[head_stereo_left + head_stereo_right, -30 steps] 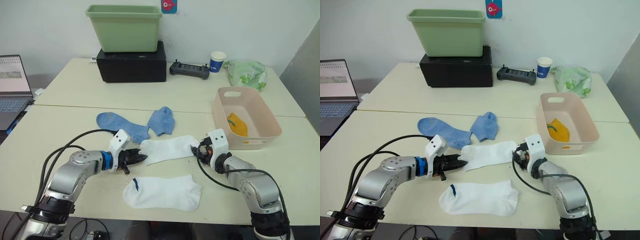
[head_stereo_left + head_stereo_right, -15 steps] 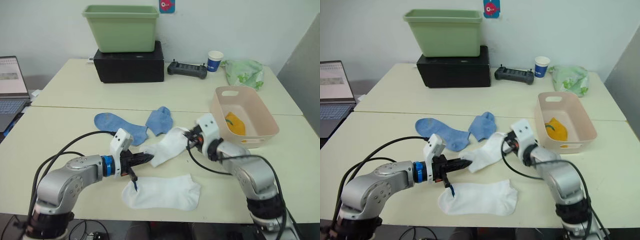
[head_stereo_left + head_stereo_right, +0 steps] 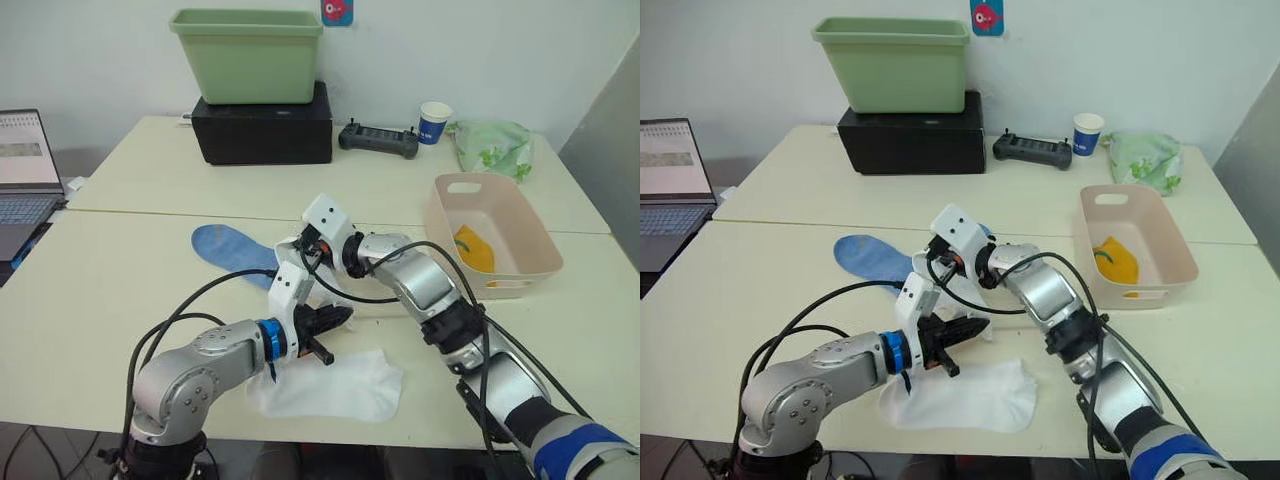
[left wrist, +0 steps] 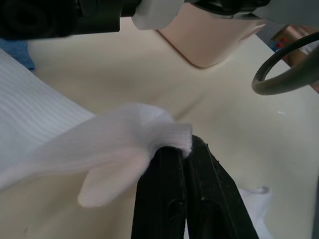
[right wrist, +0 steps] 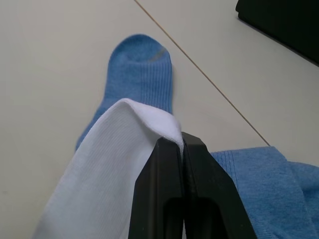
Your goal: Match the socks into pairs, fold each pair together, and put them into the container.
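White sock pinched at both ends, held up beyond its mate

Head views: left gripper (image 3: 335, 318) and right gripper (image 3: 300, 243) each clamped an end of the upper white sock (image 4: 99, 144), presumably to stack it on the lower white sock (image 3: 345, 385); arms hid most of it. Wrist views: both jaws closed on fabric, blue socks (image 5: 137, 74) beneath. Pink container (image 3: 530, 262) sat at three o'clock, holding yellow fabric (image 3: 473, 248).

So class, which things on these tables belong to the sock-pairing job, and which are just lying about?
Job: two white fabric socks; blue fabric socks; mustard-yellow sock; pale pink plastic tub.

Lying about: green plastic tub; black box; paper cup; black controller; laptop.
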Robot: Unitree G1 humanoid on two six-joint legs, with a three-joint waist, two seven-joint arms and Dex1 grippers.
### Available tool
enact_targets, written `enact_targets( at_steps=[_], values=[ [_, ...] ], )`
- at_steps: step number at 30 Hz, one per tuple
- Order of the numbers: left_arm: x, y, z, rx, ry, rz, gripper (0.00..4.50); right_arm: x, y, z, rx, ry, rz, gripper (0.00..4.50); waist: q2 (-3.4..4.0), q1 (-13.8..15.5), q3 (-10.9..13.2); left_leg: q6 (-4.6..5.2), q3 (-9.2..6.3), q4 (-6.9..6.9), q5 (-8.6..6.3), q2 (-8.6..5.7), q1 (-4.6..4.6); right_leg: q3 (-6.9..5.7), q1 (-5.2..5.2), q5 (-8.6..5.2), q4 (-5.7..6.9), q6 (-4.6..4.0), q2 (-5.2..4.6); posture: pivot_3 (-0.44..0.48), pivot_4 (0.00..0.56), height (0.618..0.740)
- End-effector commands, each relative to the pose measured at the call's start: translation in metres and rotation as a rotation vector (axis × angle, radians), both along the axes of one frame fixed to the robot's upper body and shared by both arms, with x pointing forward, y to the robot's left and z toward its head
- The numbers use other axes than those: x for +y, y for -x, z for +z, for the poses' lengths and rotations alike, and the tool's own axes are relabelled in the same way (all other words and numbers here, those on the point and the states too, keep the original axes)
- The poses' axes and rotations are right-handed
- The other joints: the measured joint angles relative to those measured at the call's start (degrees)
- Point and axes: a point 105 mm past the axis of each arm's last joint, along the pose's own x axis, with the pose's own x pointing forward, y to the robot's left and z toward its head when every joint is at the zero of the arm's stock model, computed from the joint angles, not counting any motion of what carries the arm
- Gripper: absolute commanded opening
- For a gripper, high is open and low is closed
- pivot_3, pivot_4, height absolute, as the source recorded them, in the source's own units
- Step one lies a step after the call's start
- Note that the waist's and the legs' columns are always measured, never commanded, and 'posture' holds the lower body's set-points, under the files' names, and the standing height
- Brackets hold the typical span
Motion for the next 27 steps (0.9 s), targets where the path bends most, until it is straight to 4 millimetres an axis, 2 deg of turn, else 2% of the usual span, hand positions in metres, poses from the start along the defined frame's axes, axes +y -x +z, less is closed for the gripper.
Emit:
enact_targets(
  at_steps=[1,4,9,12,15,17,20,22,24,27],
  values=[
    [-0.008,-0.009,0.0,-0.043,-0.001,0.018,0.0,0.016,0.001,0.009,-0.072,0.013,0.077,0.02,0.0,0.0,0.0,0.0,0.0,0.0,0.0,0.0,0.0,0.01,0.0,0.0,0.0,0.0,0.0,0.0,0.15,0.73],
    [-0.007,-0.009,-0.008,-0.013,-0.004,0.034,0.65,0.017,-0.002,0.011,-0.093,0.006,0.081,0.67,0.0,0.0,0.0,0.0,0.0,-0.02,0.0,0.01,-0.01,-0.01,-0.02,0.0,0.02,0.0,0.0,0.0,0.15,0.73],
    [-0.002,-0.002,-0.006,-0.019,-0.004,0.023,2.17,0.017,-0.002,0.017,-0.124,-0.003,0.09,2.31,0.0,0.0,0.0,0.0,-0.01,-0.04,0.0,0.02,-0.02,-0.01,-0.04,0.0,0.03,0.0,0.0,0.0,0.15,0.73],
    [0.009,0.002,0.007,-0.052,0.001,0.022,3.12,0.009,0.0,0.029,-0.146,-0.019,0.092,3.38,0.02,0.0,0.0,-0.01,-0.03,-0.04,0.0,0.03,-0.02,-0.03,-0.04,0.0,0.06,0.0,0.0,0.0,0.15,0.73],
    [0.025,0.011,0.027,-0.105,0.001,0.012,3.96,-0.007,0.011,0.04,-0.154,-0.038,0.104,4.34,0.02,0.0,0.0,-0.01,-0.07,-0.04,0.0,0.03,-0.03,-0.07,-0.04,0.0,0.07,0.0,0.0,0.0,0.15,0.73],
    [0.038,0.013,0.037,-0.133,0.008,0.008,4.48,-0.021,0.021,0.044,-0.149,-0.055,0.106,4.5,0.02,0.1,0.0,-0.01,-0.12,-0.04,0.0,0.04,-0.04,-0.12,-0.03,-0.01,0.05,0.01,-0.01,0.0,0.15,0.73],
    [0.048,0.014,0.044,-0.138,0.027,0.007,4.48,-0.032,0.029,0.046,-0.132,-0.067,0.087,4.5,0.02,0.2,0.0,-0.01,-0.15,-0.04,0.0,-0.01,-0.03,-0.18,0.04,-0.02,0.02,0.01,-0.08,0.0,0.15,0.73],
    [0.061,0.017,0.05,-0.133,0.007,-0.063,4.48,-0.056,0.036,0.043,-0.113,-0.095,0.017,4.5,0.0,0.1,0.0,-0.01,-0.08,-0.03,0.0,-0.02,-0.03,-0.11,0.04,-0.08,-0.01,0.11,-0.08,0.0,0.15,0.73],
    [0.073,0.018,0.056,-0.104,0.0,-0.124,4.48,-0.077,0.053,0.037,-0.075,-0.122,-0.013,4.5,0.01,0.3,0.0,-0.01,-0.15,-0.06,0.0,0.0,-0.04,-0.18,0.02,-0.1,-0.02,0.12,-0.04,0.0,0.15,0.73],
    [0.091,0.002,0.057,-0.13,-0.077,-0.078,4.48,-0.09,0.074,0.028,-0.036,-0.108,-0.002,4.5,0.17,0.1,0.1,-0.01,-0.11,-0.09,0.0,-0.02,-0.03,-0.15,0.0,-0.18,-0.03,0.2,-0.06,0.0,0.15,0.73]
  ],
)
